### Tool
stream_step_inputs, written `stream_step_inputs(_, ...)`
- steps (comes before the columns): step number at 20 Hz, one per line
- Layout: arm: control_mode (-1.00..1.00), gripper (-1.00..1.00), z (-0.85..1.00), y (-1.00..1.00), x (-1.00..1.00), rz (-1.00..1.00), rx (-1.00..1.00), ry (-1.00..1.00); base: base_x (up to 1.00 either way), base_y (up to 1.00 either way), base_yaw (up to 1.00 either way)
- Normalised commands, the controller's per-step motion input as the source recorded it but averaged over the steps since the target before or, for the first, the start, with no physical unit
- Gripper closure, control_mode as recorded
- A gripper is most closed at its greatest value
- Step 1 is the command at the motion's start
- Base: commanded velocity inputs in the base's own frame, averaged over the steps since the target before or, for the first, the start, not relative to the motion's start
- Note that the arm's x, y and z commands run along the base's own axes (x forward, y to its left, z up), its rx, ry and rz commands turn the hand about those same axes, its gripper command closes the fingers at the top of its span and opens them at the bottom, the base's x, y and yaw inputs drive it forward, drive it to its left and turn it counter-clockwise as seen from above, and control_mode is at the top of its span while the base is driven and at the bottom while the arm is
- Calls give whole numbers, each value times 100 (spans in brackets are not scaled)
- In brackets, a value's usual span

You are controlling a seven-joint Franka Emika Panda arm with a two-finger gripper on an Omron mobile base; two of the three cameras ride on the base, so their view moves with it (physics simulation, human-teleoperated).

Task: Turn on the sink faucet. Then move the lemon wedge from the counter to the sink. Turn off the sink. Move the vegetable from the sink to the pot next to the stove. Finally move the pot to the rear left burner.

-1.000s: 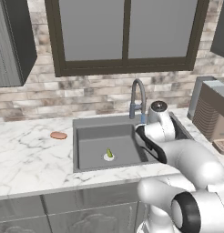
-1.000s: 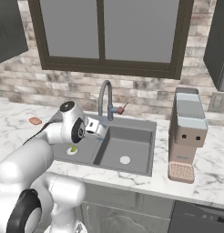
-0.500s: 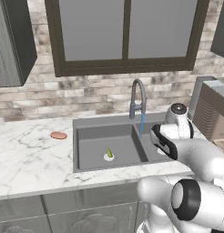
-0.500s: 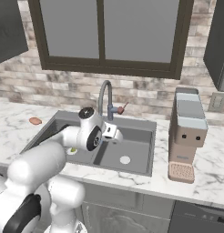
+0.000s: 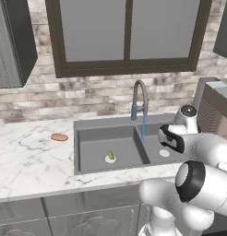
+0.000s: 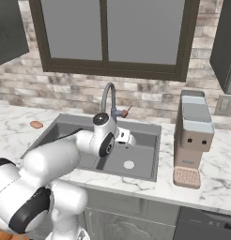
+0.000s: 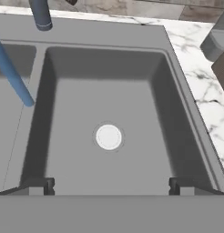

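lemon wedge [image 5: 111,156]: small yellow-green curved piece, lying on the white drain of the left bowl of the sink [image 5: 87,126]; the drop-off step is judged done.
sink faucet [image 5: 139,99]: grey metal gooseneck behind the divider, dark spray head; a blue stream [image 5: 143,126] is running, so water is on.
gripper [image 7: 109,184]: since a second ago it has been swung from over the left bowl, across the divider, to over the right bowl; fingers spread wide, nothing between them.
meaning: the wedge is released and the arm is repositioned toward the faucet side; shut-off is judged the next step.
sink: dark grey matte double basin, rectangular; right bowl's round white drain [image 7: 108,137] seen just ahead of the fingertips.
counter [image 5: 27,156]: glossy white marble, grey veins, around the sink.
left of sink: flat orange-brown oval [image 5: 59,137] on the marble.
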Motion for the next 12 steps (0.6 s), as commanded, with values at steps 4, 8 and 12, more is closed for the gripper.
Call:
stream_step_inputs(4, -100, -100, 0, -25, 48, 20, 0, -11, 0, 0, 0)
stream_step_inputs(8, -100, -100, 0, -18, 51, 23, 1, -18, 0, 0, 0)
stream_step_inputs(12, -100, -100, 0, -15, 53, 21, 2, -14, 0, 0, 0)
